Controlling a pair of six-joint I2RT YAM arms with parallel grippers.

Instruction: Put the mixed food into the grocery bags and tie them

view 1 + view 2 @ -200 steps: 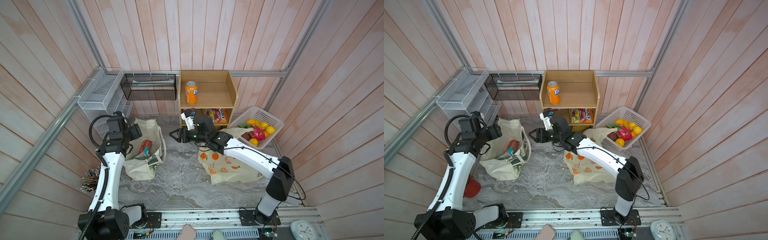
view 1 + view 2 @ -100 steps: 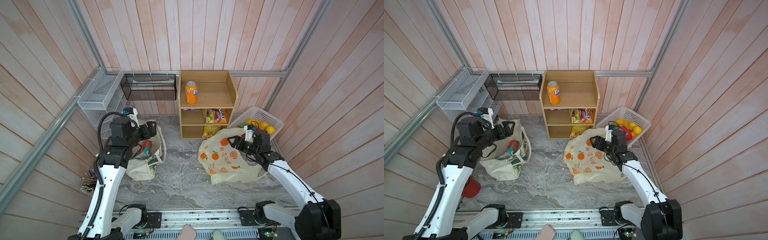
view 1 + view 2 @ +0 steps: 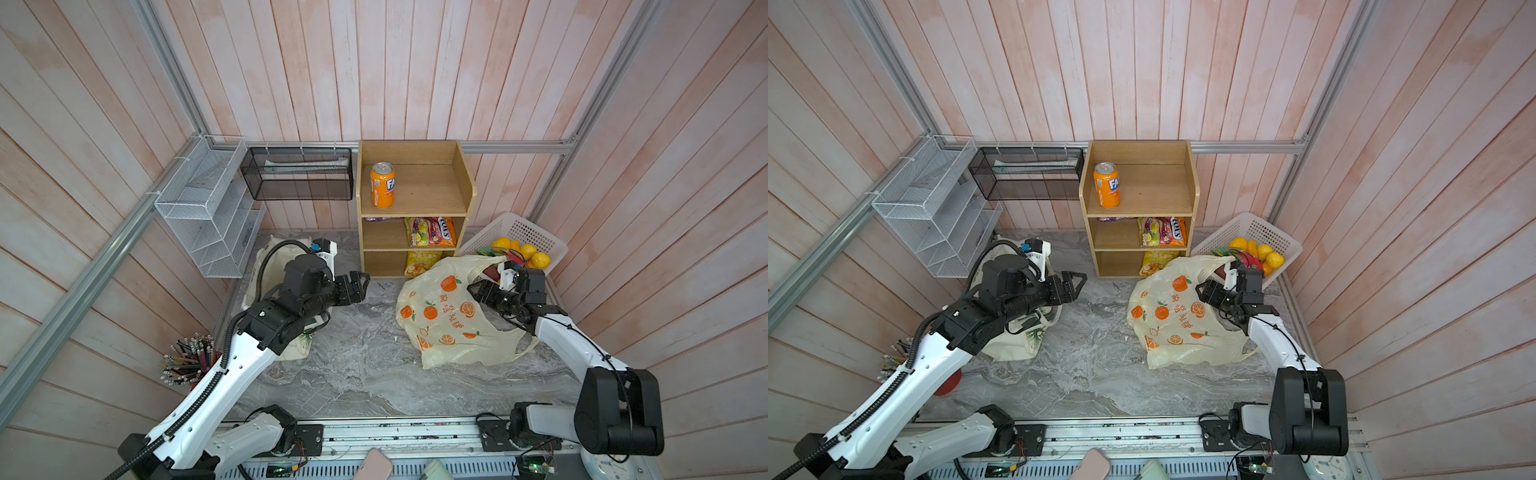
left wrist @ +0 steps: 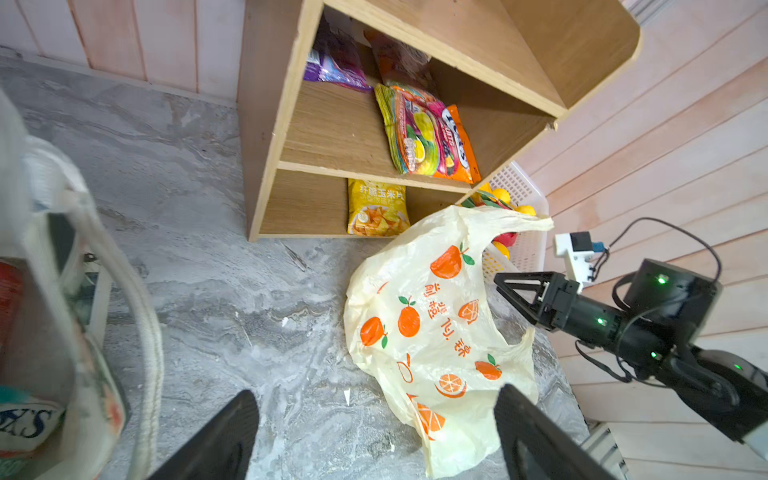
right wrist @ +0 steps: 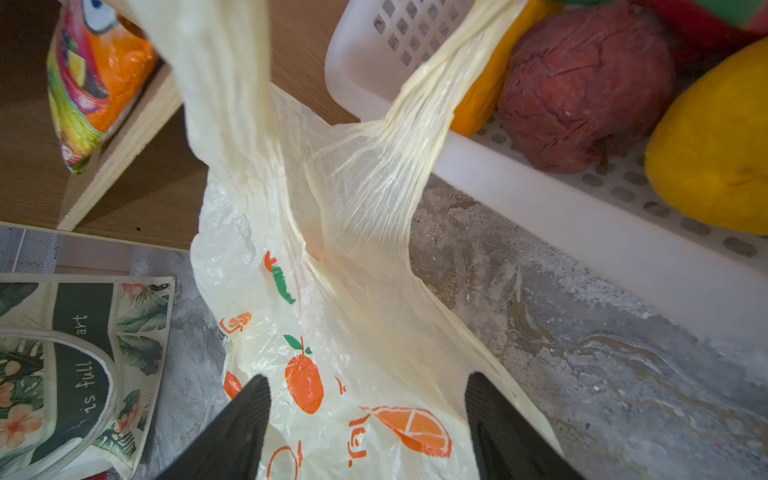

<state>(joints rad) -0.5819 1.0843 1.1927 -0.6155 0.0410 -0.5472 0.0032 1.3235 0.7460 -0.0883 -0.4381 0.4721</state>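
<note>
Above the plastic bag (image 5: pixel 353 291), right end effector (image 5: pixel 365 380) agape, empty.

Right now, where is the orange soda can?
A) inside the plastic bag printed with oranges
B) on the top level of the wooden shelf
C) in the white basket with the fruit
B: in both top views the orange soda can stands upright on the top level of the wooden shelf.

— What's on the wooden shelf (image 3: pixel 428 189)?
— An orange soda can (image 3: pixel 382 185) upright on its top board, a colourful packet (image 3: pixel 430 232) one level down, and a yellow packet (image 3: pixel 422 263) at the bottom.
— And beside it?
— A white basket (image 3: pixel 521 232) of fruit just to its right, and a black mesh tray (image 3: pixel 299 178) to its left.
</note>
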